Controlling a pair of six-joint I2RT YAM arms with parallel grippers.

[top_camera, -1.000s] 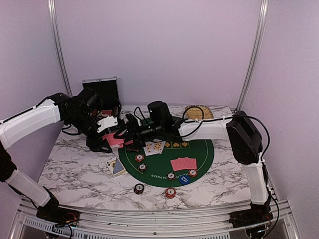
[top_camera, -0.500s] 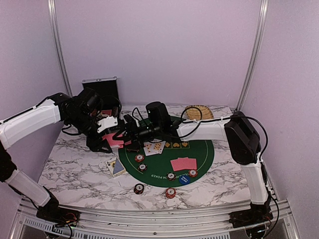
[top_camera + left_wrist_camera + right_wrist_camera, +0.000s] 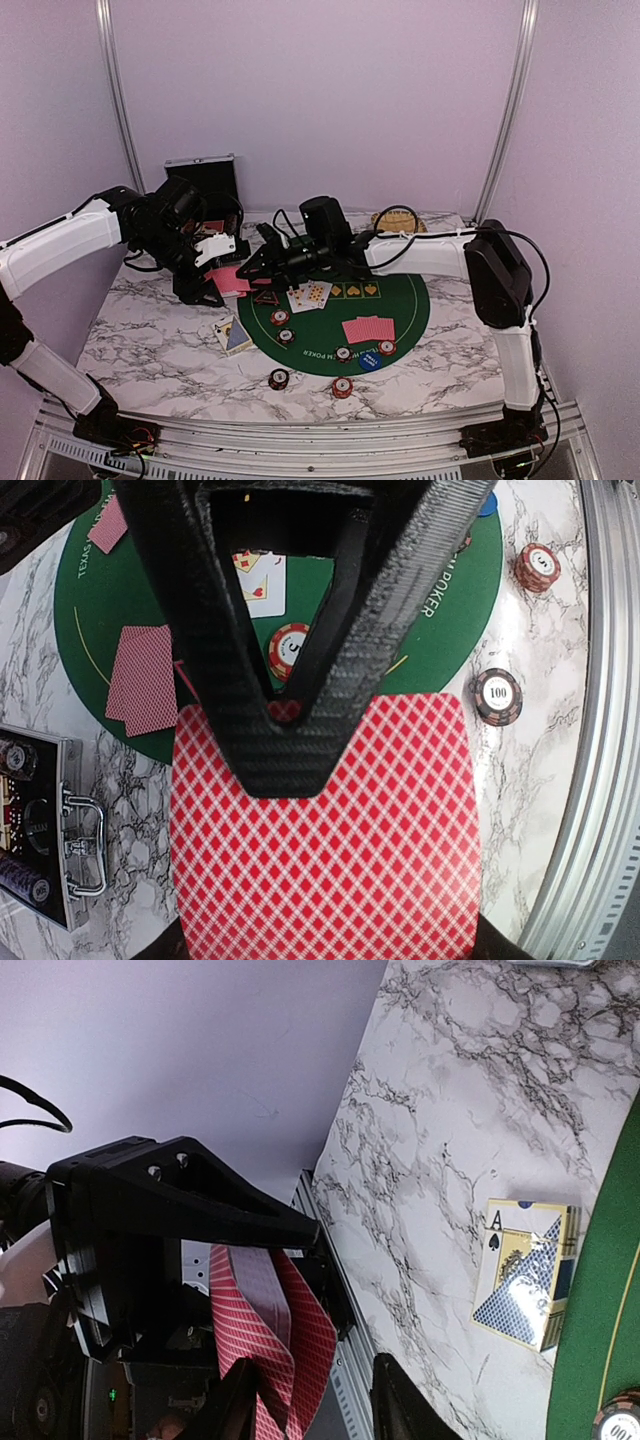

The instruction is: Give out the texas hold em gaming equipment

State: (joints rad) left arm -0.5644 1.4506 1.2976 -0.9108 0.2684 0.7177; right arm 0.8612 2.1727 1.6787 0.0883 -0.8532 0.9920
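Red-backed playing cards [image 3: 330,830] sit clamped in the left gripper [image 3: 285,765] above the table [image 3: 150,340], long axis pointing at the right gripper [image 3: 310,1405]. Its jaws stand apart, straddling the cards' free end, not yet pinched.

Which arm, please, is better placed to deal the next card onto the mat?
Right. The right gripper is open around the edge of the red-backed cards clamped in the left gripper, beside the green mat.
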